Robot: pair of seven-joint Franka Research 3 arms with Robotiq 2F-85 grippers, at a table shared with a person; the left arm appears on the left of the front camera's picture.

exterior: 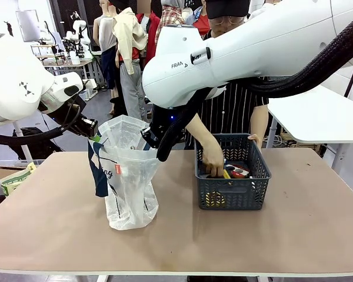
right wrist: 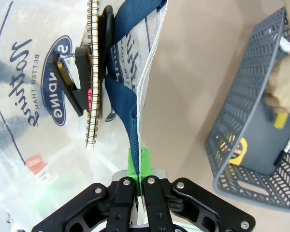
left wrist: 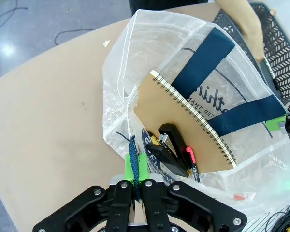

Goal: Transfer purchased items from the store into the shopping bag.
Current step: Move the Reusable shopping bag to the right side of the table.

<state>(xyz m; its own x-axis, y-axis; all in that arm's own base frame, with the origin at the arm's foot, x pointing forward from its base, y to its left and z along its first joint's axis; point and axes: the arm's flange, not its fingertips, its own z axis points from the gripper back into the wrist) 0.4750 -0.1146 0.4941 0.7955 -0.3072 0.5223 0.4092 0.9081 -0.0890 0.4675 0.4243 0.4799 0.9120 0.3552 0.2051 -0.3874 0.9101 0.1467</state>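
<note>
left claw (left wrist: 137, 169) clamped on bag (exterior: 129, 188) rim | right claw (right wrist: 139, 162) clamped on blue handle (right wrist: 125, 96) | hand (exterior: 212, 157) in basket (exterior: 232, 197) | risk: thin plastic slips, mouth collapses before drop-in

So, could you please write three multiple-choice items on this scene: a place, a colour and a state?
1. What colour is the shopping bag's handle strip? A red; B green; C navy.
2. Where is the person's hand? A in the basket; B in the shopping bag; C raised in the air.
3. How are the right gripper's fingers? A wide open; B shut on the handle strip; C shut on nothing.
Key: 1 C, dark blue against white plastic; 2 A, it reaches inside the basket's walls; 3 B, green pads pinch the strip.
</note>
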